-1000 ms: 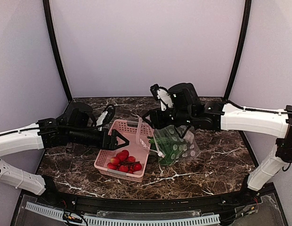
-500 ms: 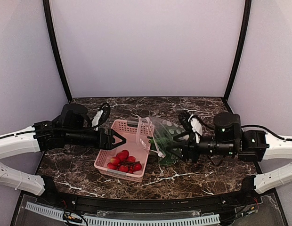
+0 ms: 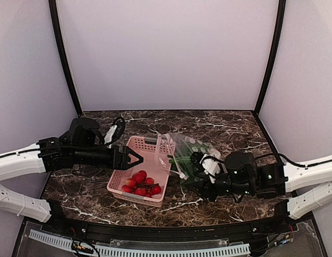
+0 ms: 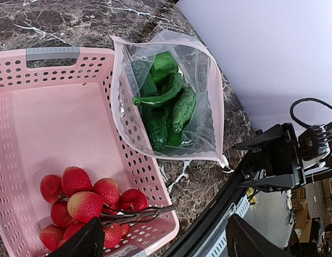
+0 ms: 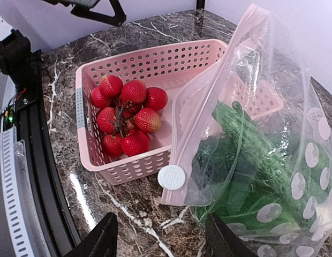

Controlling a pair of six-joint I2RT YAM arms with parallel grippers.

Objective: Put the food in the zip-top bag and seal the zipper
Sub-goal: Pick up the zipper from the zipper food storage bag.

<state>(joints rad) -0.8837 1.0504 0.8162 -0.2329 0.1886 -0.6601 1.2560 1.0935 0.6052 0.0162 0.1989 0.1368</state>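
Observation:
The clear zip-top bag (image 3: 188,147) stands open beside the pink basket and leans on its right wall. The green toy vegetables (image 3: 185,161) are inside it; they show in the left wrist view (image 4: 167,110) and in the right wrist view (image 5: 251,144). The pale pink zipper strip (image 5: 209,107) runs down to a white round slider (image 5: 171,177). My right gripper (image 3: 188,179) is open and low on the table, just in front of the bag's near corner, its fingertips (image 5: 102,235) apart. My left gripper (image 3: 135,160) is open and empty above the basket.
The pink slatted basket (image 3: 147,140) holds a bunch of red strawberries (image 3: 140,183), which also show in the left wrist view (image 4: 85,201). The marble table's black front edge (image 3: 166,227) is close in front of my right arm. Walls enclose the back and sides.
My right arm has swung from above the bag down and toward the front, now low before the bag's near corner. The bag stands free against the basket. My left arm barely moved.

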